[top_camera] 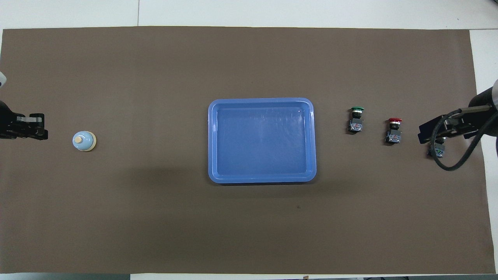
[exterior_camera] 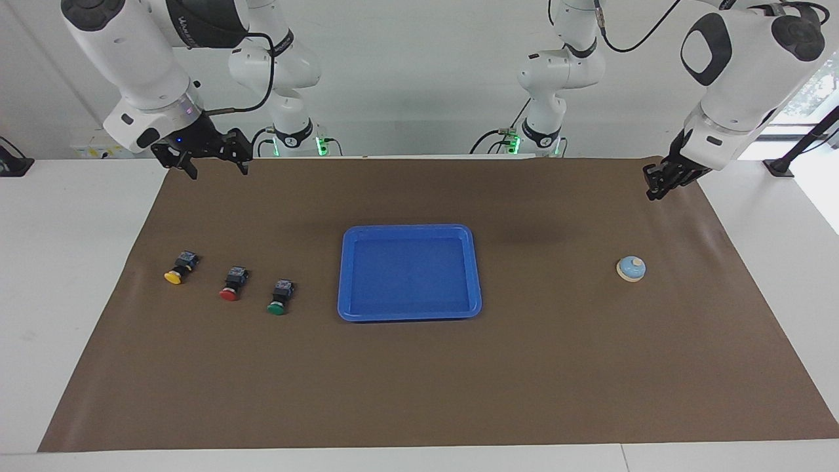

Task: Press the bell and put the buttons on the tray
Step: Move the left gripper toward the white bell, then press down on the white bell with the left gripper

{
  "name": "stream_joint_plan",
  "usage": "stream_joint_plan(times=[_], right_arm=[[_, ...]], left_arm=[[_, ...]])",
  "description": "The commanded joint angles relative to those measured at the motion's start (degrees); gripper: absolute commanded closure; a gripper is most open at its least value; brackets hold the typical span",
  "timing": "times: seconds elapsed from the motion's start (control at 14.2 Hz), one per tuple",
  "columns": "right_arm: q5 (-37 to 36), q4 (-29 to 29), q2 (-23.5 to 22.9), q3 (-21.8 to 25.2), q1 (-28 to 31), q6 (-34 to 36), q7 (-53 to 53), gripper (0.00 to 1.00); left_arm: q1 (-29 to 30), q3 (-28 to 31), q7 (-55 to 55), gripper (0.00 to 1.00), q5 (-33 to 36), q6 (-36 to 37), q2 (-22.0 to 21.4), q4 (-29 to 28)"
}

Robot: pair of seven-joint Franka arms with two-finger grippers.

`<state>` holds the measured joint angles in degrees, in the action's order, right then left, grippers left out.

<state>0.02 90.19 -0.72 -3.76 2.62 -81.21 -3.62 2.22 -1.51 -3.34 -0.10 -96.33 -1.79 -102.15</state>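
Note:
The blue tray [exterior_camera: 409, 272] lies empty at the middle of the mat; it also shows in the overhead view [top_camera: 261, 140]. The yellow button [exterior_camera: 178, 269], red button [exterior_camera: 233, 283] and green button [exterior_camera: 280, 297] lie in a row toward the right arm's end, the green one closest to the tray. The light-blue bell [exterior_camera: 631, 268] stands toward the left arm's end. My right gripper [exterior_camera: 217, 169] is open and empty, raised above the mat. In the overhead view it [top_camera: 432, 132] covers the yellow button's cap. My left gripper [exterior_camera: 655, 189] hangs raised beside the bell [top_camera: 83, 140], apart from it.
A brown mat [exterior_camera: 419, 380] covers most of the white table. In the overhead view the green button [top_camera: 356, 120] and red button [top_camera: 393, 131] lie on their sides, and the yellow button's body [top_camera: 439, 149] shows under the right gripper's cable.

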Motion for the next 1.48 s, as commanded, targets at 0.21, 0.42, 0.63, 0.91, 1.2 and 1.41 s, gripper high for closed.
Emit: stream_joint_plan(times=[0.21,0.42,0.63,0.91,1.2,1.41], right_arm=[[-0.72,-0.54,-0.25,-0.02,0.19,0.79,-1.31,0.00],[-0.72,-0.54,-0.25,-0.02,0.19,0.79,-1.31,0.00],[-0.72,-0.54,-0.25,-0.02,0.19,0.79,-1.31,0.00],[-0.72,-0.45,-0.25,-0.02,0.19,0.79,-1.31,0.00],[-0.72,-0.54,-0.25,-0.02,0.19,0.79,-1.31,0.00],[-0.72,-0.54,-0.25,-0.02,0.19,0.79,-1.31,0.00]], left_arm=[[3.31,-0.16,7.72,1.00,-0.08,-10.44,4.49,-6.48],[4.71,-0.07,8.09,1.00,0.01,-16.68,8.37,-7.26],[6.56,-0.07,8.88,1.00,0.27,-22.83,8.64,-11.21],[6.66,-0.07,8.88,1.00,0.36,-26.54,9.08,-14.92],[6.65,-0.07,8.88,1.00,0.36,-28.47,11.36,-15.88],[6.13,-0.07,8.88,1.00,0.36,-30.58,13.21,-16.50]])
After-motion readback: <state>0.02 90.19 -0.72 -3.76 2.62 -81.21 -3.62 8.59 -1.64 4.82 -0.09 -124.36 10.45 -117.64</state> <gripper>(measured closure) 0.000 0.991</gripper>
